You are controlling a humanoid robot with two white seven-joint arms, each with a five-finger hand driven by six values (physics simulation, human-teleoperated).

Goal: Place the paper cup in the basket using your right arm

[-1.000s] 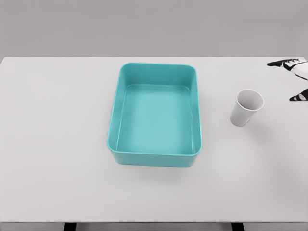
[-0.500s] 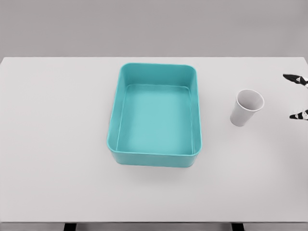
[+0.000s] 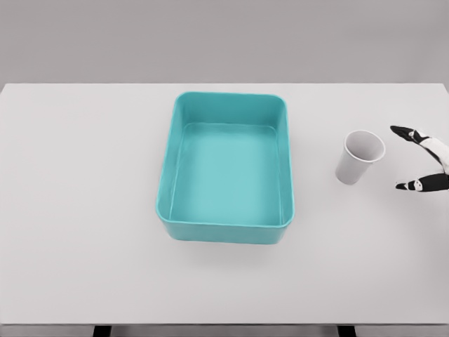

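Simulated tabletop test scene rather than a lived-in room: a plain white table (image 3: 84, 210) set against a featureless grey backdrop (image 3: 224, 38), with flat, even rendered lighting, soft shadows, and no furnishings or walls to mark any real setting.

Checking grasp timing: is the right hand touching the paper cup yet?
Apart. The head view shows bare table between the right hand and the paper cup.

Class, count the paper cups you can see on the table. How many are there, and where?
1. The paper cup stands upright on the white table, right of the teal basket and apart from it. Nothing appears hidden; the basket looks empty.
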